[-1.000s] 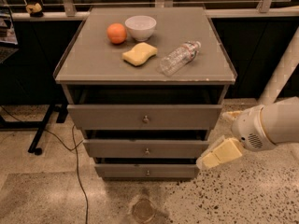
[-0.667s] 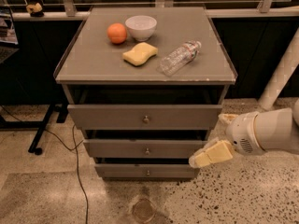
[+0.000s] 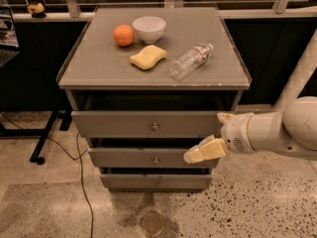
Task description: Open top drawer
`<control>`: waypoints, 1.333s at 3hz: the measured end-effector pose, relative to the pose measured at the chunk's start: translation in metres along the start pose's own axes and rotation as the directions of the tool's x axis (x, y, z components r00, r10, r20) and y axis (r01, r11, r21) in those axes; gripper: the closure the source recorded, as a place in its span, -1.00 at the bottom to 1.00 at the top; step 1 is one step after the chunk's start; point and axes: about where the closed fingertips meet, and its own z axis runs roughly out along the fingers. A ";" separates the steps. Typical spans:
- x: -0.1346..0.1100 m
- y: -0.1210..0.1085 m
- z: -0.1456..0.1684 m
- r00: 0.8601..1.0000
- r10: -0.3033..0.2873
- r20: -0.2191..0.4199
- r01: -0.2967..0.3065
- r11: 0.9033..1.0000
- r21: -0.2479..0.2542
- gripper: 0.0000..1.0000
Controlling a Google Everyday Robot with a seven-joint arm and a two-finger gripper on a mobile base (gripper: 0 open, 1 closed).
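top drawer: widest grey wooden top drawer (image 3: 119,124), small round metal knob (image 3: 155,127) at its centre; mid-picture, just under the grey cabinet top (image 3: 99,68); appears shut.
gripper: cream-tipped gripper (image 3: 204,151) on a white arm (image 3: 277,130), at 4 o'clock of the knob, in front of the narrower middle drawer (image 3: 124,157).
gripper state: fully open; nothing held.
step advice: rise toward 10 o'clock, centre on the knob, grasp it squarely, pull straight outward.
change: gripper sits lower and nearer the knob than 0.7 s ago; drawers unmoved.
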 end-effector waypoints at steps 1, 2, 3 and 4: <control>-0.022 -0.012 0.035 1.000 -0.012 -0.008 0.011 0.999 -0.051 -1.00; -0.023 -0.011 0.036 1.000 -0.014 -0.008 0.013 0.998 -0.053 -1.00; -0.013 -0.012 0.038 0.999 0.035 0.001 -0.035 0.999 -0.021 -1.00; -0.005 -0.022 0.053 0.996 0.089 0.025 -0.090 0.995 0.047 -1.00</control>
